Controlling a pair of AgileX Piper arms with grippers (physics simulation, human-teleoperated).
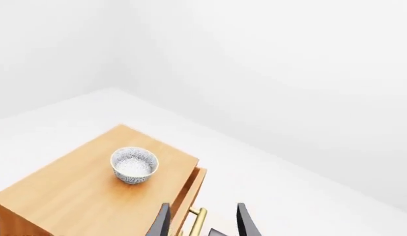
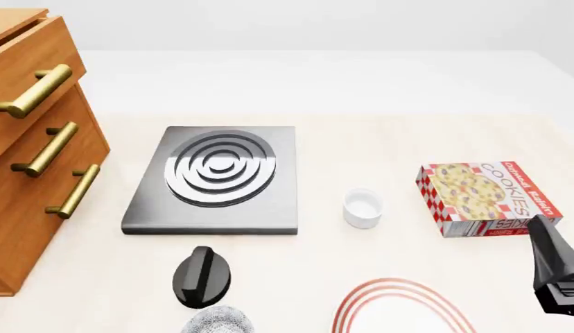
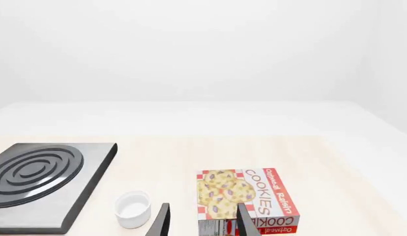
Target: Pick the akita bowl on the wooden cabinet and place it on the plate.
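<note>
The akita bowl (image 1: 134,165), patterned black and white, stands upright on the top of the wooden cabinet (image 1: 72,191). My left gripper (image 1: 203,225) hovers above and apart from the cabinet's drawer side. It is open, with nothing between its fingers (image 1: 162,221). In the front view the cabinet (image 2: 28,159) fills the left edge, and the bowl on it is out of sight. The plate (image 2: 398,309) with red rings lies at the near edge. My right gripper (image 3: 203,225) is open and empty over the table, near the plate's right side (image 2: 557,274).
A grey stove (image 2: 218,177) sits mid-table, with a small white ramekin (image 2: 363,208) and a cookie box (image 2: 486,198) to its right. A second patterned bowl (image 2: 218,322) shows at the near edge, below a black rounded part (image 2: 204,276). Brass handles (image 2: 32,94) jut from the drawers.
</note>
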